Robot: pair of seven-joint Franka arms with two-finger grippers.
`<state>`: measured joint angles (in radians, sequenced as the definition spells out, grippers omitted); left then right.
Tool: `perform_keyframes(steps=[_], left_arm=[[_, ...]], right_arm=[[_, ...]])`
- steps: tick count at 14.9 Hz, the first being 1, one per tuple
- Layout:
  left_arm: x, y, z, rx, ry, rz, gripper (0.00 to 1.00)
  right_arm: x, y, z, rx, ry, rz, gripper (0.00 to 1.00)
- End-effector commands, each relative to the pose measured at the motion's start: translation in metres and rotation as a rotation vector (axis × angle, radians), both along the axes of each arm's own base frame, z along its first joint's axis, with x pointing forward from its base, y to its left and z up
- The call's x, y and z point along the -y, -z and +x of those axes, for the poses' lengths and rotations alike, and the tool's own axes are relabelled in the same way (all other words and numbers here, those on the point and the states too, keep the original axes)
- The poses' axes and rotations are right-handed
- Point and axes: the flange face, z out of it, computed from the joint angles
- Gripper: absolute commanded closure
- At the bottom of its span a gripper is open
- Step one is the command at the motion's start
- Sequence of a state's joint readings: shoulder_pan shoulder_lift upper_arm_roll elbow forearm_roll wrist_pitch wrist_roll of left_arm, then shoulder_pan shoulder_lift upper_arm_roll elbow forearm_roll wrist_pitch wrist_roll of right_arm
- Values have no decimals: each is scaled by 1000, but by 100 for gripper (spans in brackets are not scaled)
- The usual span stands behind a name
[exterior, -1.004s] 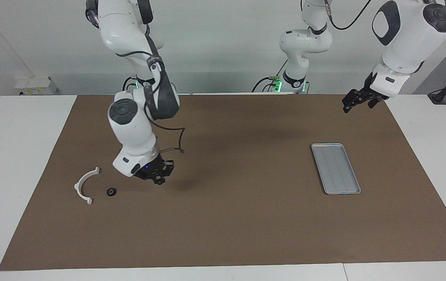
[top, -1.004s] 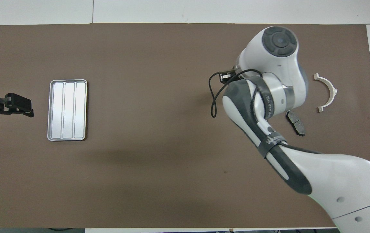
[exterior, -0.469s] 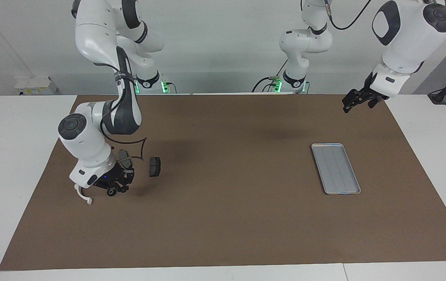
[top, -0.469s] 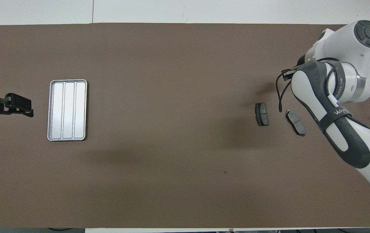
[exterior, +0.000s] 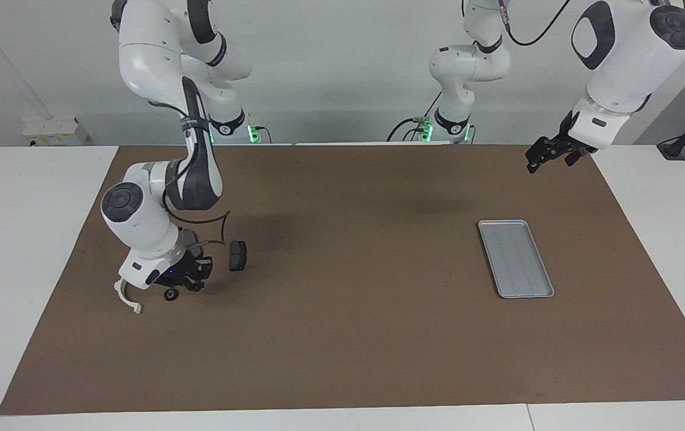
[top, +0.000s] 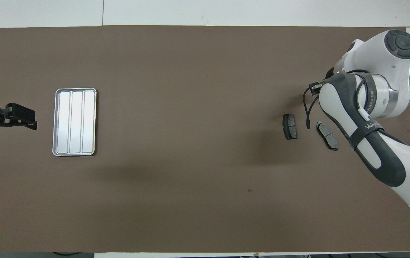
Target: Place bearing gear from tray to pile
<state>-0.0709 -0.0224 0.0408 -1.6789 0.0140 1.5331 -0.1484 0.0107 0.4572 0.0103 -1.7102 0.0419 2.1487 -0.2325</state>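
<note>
The small black bearing gear point(exterior: 170, 294) lies on the brown mat beside the white half-ring bracket point(exterior: 127, 299), which my right arm partly hides. My right gripper point(exterior: 190, 280) hangs just over the gear, low above the mat. One dark brake pad point(exterior: 237, 255) lies beside it; it also shows in the overhead view point(top: 290, 126), with the second brake pad point(top: 327, 135) next to it. The silver ridged tray point(exterior: 516, 258) lies toward the left arm's end and holds nothing. My left gripper point(exterior: 538, 158) waits in the air beside the tray point(top: 74, 122).
The brown mat point(exterior: 354, 335) covers most of the white table. The right arm's wrist and forearm point(top: 370, 107) hide the gear and the bracket in the overhead view.
My right arm shifted a short way sideways to over the gear by the bracket, then came down, uncovering the brake pads. The left arm has not moved.
</note>
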Motion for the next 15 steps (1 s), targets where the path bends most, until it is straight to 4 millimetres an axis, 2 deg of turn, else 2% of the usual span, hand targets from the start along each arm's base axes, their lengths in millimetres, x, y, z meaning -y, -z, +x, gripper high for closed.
perform_keyframes(steps=[1,10,15], left_arm=[[0,-4,-3,-6,4,-10,0],[0,-4,-3,-6,4,-10,0],[0,-4,-3,-6,4,-10,0]], right_arm=[[0,9,-14,21,-15,12,100],[8,31,-21,26,-7,10,100],[13,35,-21,24,-21,10,100]])
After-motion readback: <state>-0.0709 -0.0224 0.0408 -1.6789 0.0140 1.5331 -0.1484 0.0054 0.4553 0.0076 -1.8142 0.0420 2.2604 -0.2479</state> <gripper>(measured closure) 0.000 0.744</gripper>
